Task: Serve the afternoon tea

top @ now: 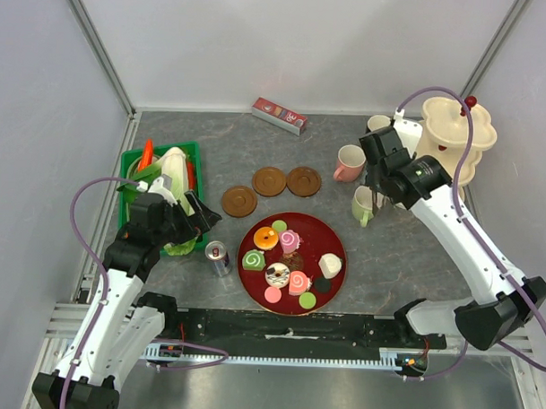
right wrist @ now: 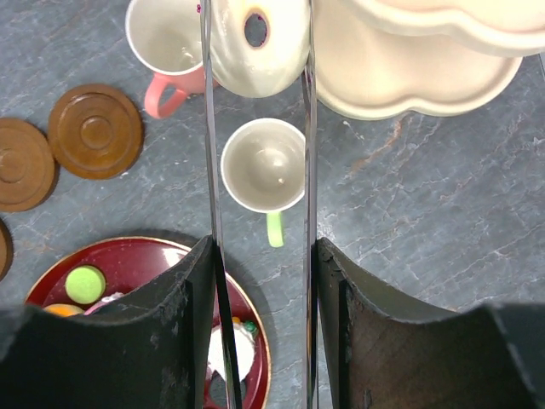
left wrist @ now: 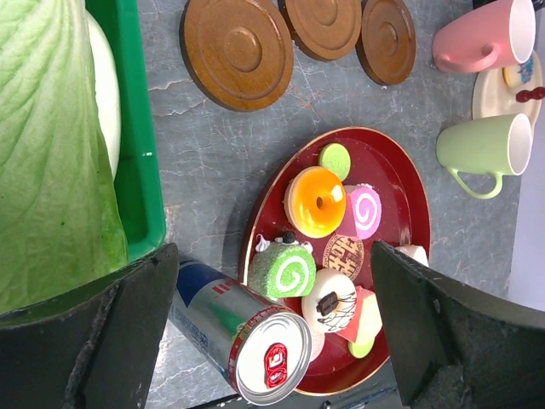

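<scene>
A red plate (top: 319, 235) in the middle holds several toy pastries, among them an orange donut (left wrist: 316, 201) and a green swirl roll (left wrist: 285, 271). Three brown saucers (top: 269, 180) lie behind it. The pink mug (top: 350, 162) and pale green mug (top: 363, 206) stand left of the cream tiered stand (top: 455, 135). My right gripper (right wrist: 266, 247) is shut on metal tongs (right wrist: 207, 128). The tongs' tips pinch a white donut (right wrist: 260, 38), high above the green mug (right wrist: 264, 166) and beside the stand (right wrist: 417, 77). My left gripper (left wrist: 272, 251) is open, empty, and hovers just left of the plate.
A drink can (top: 219, 256) stands just left of the plate, under my left gripper, and shows as the can (left wrist: 247, 332) in the left wrist view. A green crate (top: 131, 159) of vegetables sits at the left. A red box (top: 279, 115) lies at the back. Walls enclose the table.
</scene>
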### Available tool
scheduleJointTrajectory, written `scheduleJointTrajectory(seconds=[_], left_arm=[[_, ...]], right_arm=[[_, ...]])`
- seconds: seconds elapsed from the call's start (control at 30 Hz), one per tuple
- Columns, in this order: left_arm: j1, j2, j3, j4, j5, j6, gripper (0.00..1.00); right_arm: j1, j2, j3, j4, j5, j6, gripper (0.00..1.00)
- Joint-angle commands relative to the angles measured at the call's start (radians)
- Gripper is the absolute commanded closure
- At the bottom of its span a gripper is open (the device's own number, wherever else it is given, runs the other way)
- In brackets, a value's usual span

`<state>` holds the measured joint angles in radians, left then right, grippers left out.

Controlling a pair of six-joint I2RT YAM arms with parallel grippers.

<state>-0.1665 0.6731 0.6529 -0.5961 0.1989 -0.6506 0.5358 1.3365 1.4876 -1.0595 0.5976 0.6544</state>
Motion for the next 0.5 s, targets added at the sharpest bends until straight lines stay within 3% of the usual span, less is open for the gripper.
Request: scheduleJointTrajectory(seconds=[0.0, 0.47], left_arm=[[0.004, -0.007, -0.002, 0.032, 0.036, -0.018, 0.01], [0.004, -0.007, -0.006, 0.035, 0.037, -0.018, 0.01]], right_arm=[[-0.08, -0.049, -0.062, 0.042, -0.071, -0.062, 0.51], [-0.299, -0.105, -0.299, 0.148, -0.202, -0.153, 0.51]])
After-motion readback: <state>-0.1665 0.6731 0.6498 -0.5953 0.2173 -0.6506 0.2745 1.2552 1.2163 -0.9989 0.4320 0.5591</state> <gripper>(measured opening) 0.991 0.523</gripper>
